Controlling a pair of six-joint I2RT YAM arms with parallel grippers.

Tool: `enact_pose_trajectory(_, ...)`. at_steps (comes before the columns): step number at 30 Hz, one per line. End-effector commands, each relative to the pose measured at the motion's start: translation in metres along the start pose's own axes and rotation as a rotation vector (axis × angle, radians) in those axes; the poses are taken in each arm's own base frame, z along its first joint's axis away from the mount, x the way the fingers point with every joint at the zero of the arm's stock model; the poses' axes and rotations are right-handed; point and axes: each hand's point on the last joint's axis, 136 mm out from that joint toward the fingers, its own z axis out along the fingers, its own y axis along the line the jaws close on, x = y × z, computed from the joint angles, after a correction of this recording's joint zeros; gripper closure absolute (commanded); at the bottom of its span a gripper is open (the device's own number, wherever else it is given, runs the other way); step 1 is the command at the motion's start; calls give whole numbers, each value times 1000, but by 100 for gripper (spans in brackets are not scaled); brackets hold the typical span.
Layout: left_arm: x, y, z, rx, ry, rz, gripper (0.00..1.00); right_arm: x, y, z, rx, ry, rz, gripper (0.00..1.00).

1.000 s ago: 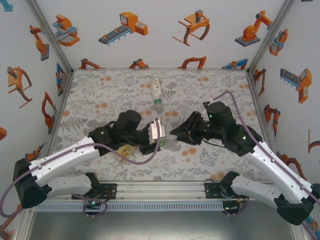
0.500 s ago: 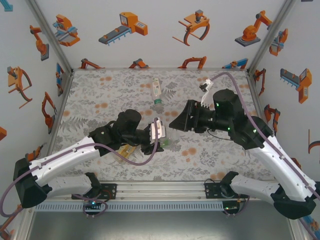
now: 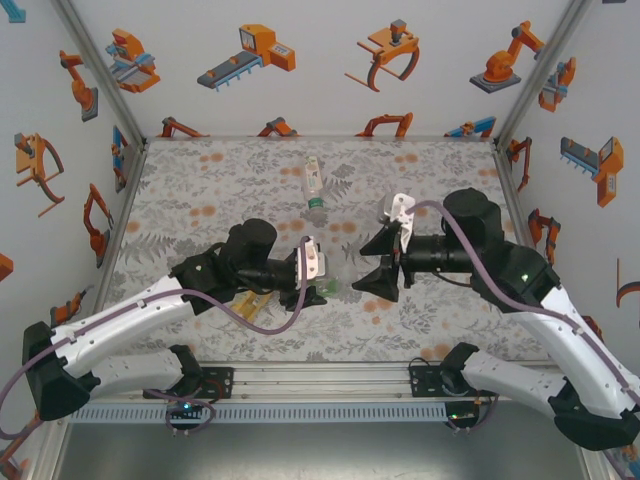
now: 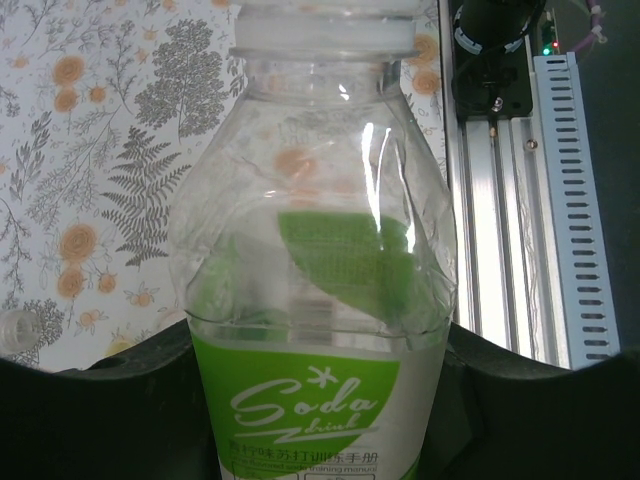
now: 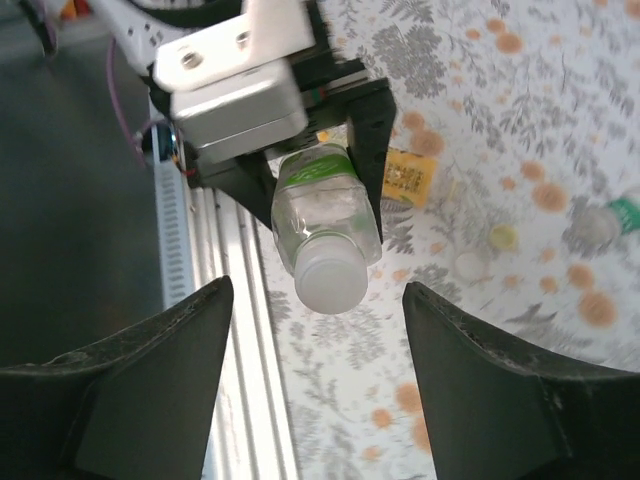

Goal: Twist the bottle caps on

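From the overhead camera I see the left gripper [image 3: 312, 284] closed on a small soda bottle [image 3: 326, 291], held over the middle of the flower-printed bench [image 3: 200, 180]. The right gripper [image 3: 372, 265] faces it from the right. Its two black fingers are spread wide with nothing between them, just apart from the bottle. A slim clear bottle [image 3: 313, 182] with a green neck lies on its side at the far middle of the bench. An orange-yellow bottle [image 3: 250, 300] lies partly under the left arm, toward the near edge.

On the left wrist camera, the left gripper [image 4: 320, 400] clamps the soda bottle [image 4: 320, 250] at its glossy green-and-white label. Above that the plastic is clear, rounded and shiny at the shoulders. A white cap [image 4: 325, 25] sits on the neck above a collar ring, though I cannot tell how tight it is. A small round translucent cap [image 4: 14, 331] lies on the bench beside the bottle. A slotted metal rail [image 4: 510, 200] runs along the bench edge.

On the right wrist camera, the right gripper [image 5: 318, 288] stands wide open, its matte dark fingers on either side of the soda bottle's [image 5: 325, 210] white cap [image 5: 330, 282] without touching it. On the bench beyond lie a pale yellow cap [image 5: 503, 237] and a whitish cap [image 5: 468, 265], close together, with the orange-yellow bottle [image 5: 410, 175] near them.
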Motion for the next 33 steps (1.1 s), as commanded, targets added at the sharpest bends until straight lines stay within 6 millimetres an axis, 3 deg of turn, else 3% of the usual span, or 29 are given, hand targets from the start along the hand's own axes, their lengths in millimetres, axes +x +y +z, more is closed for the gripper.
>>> enact_pose_trajectory(1, -17, -6, -9, 23, -40, 7, 80, -2, 19, 2, -121, -25, -239, 39)
enact_pose_trajectory(13, -19, -8, -11, 33, -39, 1, 80, 7, 13, 19, -160, 4, -228, 48)
enact_pose_trajectory(33, -18, -4, -13, 4, -30, 7, 80, 22, 8, 25, -134, 29, -198, 57)
